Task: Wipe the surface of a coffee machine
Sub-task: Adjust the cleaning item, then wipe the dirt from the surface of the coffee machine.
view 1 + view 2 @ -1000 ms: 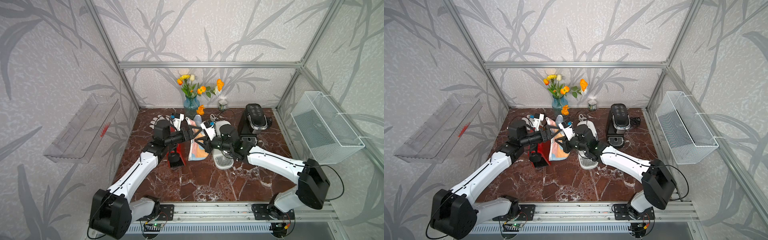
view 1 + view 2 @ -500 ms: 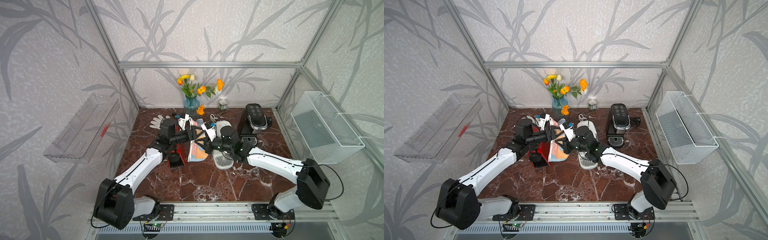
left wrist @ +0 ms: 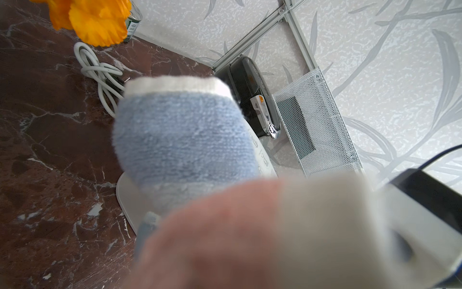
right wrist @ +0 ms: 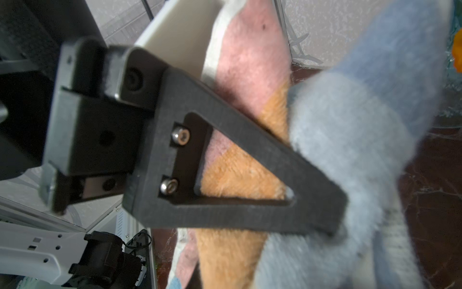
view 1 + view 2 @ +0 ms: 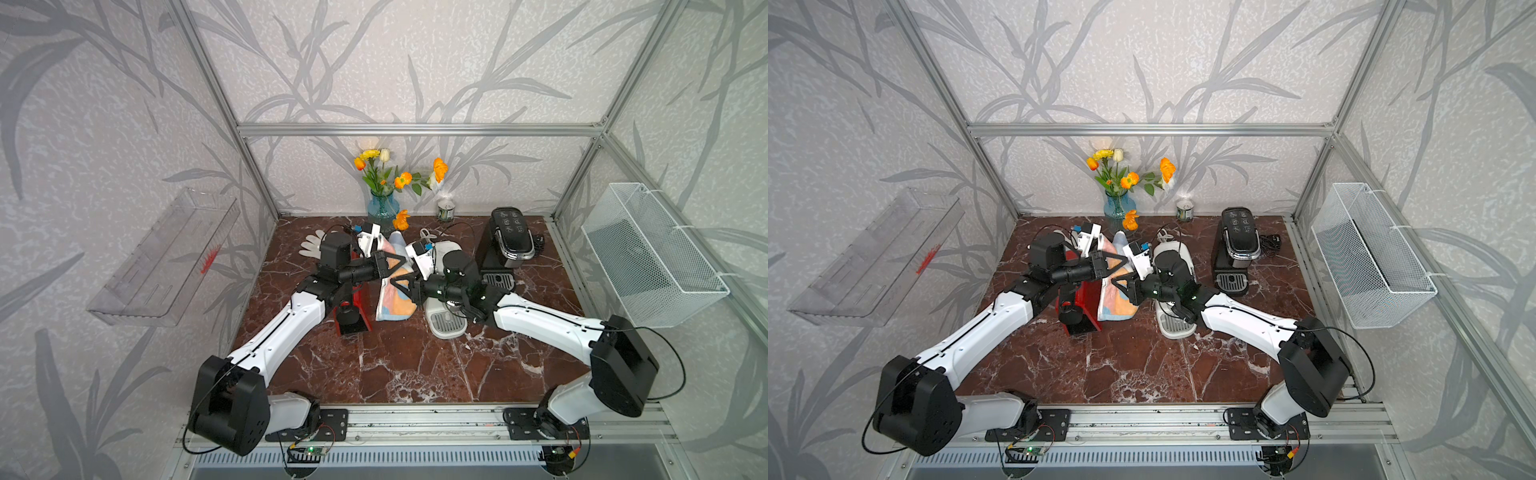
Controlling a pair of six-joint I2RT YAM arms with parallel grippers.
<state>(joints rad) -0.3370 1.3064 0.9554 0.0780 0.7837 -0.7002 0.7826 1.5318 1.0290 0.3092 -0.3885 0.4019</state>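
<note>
The left arm (image 5: 286,328) rose from its base at the front rail and slanted up and inward over the marble table (image 5: 395,365) to a bent elbow, from which the forearm ran level toward the robot's right. The right arm (image 5: 540,324) mirrored it, its white link climbing inward and its forearm lying level toward the robot's left, so that the two wrists met almost nose to nose above the middle of the table. The left gripper (image 5: 401,262) had its jaws pressed together on the upper edge of the cloth (image 5: 395,303), a pink, orange and blue towel that hung down from it between the red coffee machine (image 5: 360,299) and the white coffee machine (image 5: 444,328). In the right wrist view one black triangular finger (image 4: 225,175) of that gripper lay side-on across the cloth, its tip sunk into the blue pile. The right gripper (image 5: 394,283) sat just below and in front of the left one, against the same cloth, but whether its jaws pinched the cloth or stood apart could not be told, for the fabric hid them. In the left wrist view the cloth filled the foreground and covered the fingers. The black coffee machine (image 5: 511,237) stood apart at the back right of the table, near the wire basket (image 5: 652,257) on the side wall. A vase of flowers (image 5: 382,208) stood at the back wall, with a white glove (image 5: 311,245) lying behind the left wrist.
</note>
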